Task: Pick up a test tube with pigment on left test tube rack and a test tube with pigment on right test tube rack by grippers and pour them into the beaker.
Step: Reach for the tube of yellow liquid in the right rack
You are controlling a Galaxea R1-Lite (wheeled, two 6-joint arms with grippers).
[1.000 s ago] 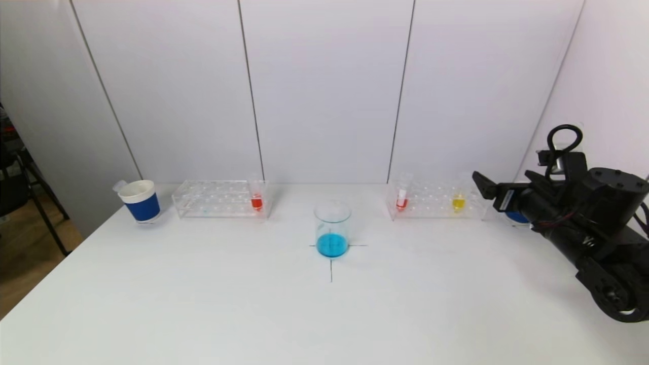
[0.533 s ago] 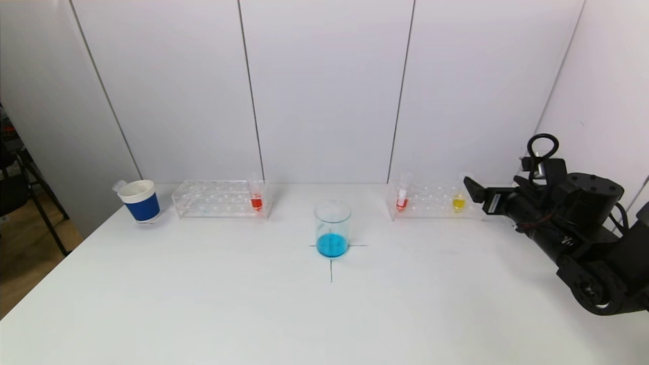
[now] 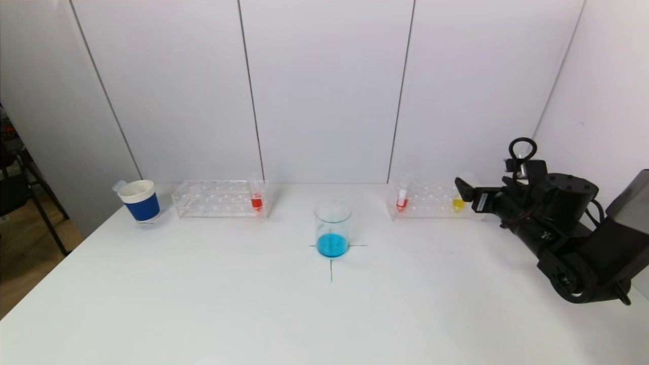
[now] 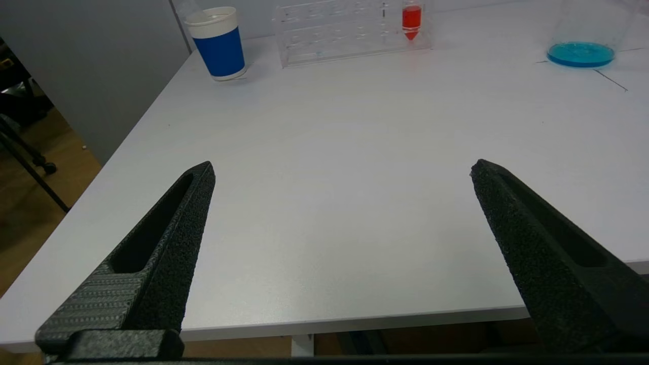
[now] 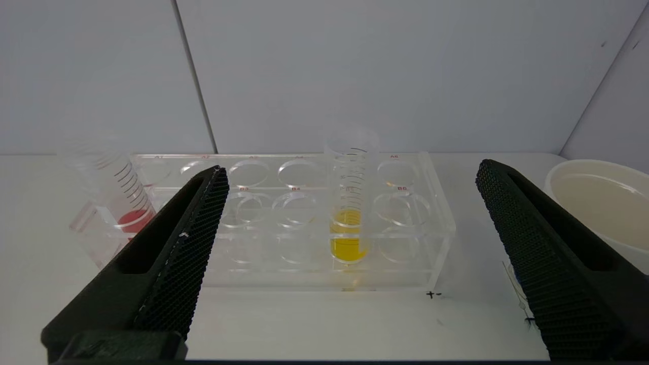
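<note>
Right gripper [image 5: 350, 177]: being held level just in front of the right test tube rack [image 3: 436, 202], jaws spread wide and grasping nothing; the yellow tube [image 5: 350, 203] is being framed between them, nearer the centre than either jaw.
Left gripper [image 4: 342, 170]: being kept raised at the near table [image 3: 324, 314] edge, well apart from the left test tube rack [image 4: 350, 28]; jaws released, nothing between them.
Yellow tube: standing upright in a front-row hole toward the rack's right end, pigment filling only its bottom part.
Red tube, right rack [image 5: 119, 187]: leaning at the rack's left end, a little red at its tip.
Red tube, left rack [image 3: 256, 195]: standing upright at that rack's right end.
Beaker [image 3: 332, 228]: sitting on the table's cross mark between the racks, blue liquid already in it.
Handling, judged: the tubes are likely light, stiff, smooth-walled plastic, so slipping is being counted as the main risk; liquid is open-topped and spillable.
Hold point, judged: the bare upper wall above the rack top is being favoured, then a straight lift.
</note>
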